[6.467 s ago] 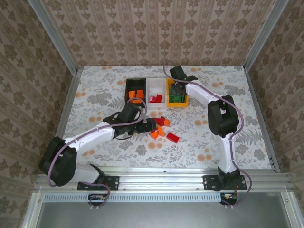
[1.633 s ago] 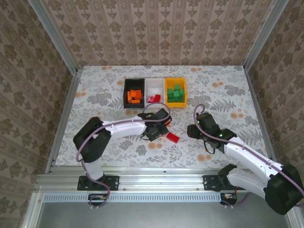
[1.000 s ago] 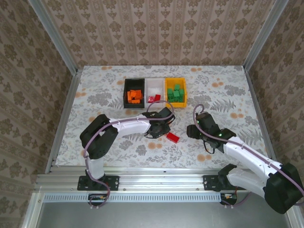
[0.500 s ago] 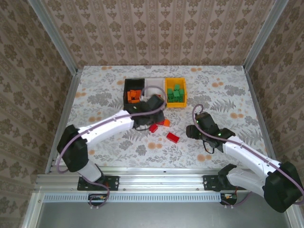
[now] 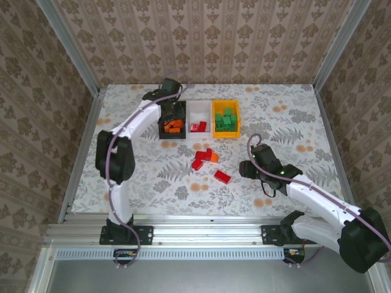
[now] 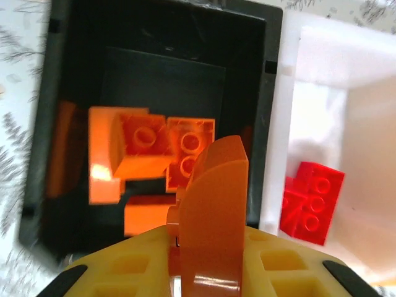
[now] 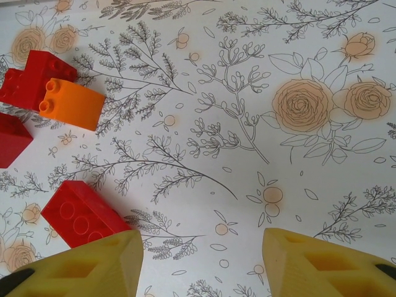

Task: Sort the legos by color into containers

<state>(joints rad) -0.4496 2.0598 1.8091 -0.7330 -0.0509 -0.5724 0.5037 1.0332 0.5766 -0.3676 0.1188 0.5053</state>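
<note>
your left gripper (image 6: 209, 257) clamps a curved orange lego (image 6: 213, 198) over the black bin (image 6: 52, 124); your right gripper (image 7: 201, 244) gapes beside a red lego (image 7: 80, 216).

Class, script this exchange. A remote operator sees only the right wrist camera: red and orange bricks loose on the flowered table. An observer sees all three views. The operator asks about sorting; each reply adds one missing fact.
Operator: Where does each colour go?
Observer: In a row at the far side of the table, the black bin holds orange bricks, the white bin red bricks, and the yellow bin green bricks.
Operator: What is the left arm doing?
Observer: Its jaws grip a curved orange brick above the black bin.
</note>
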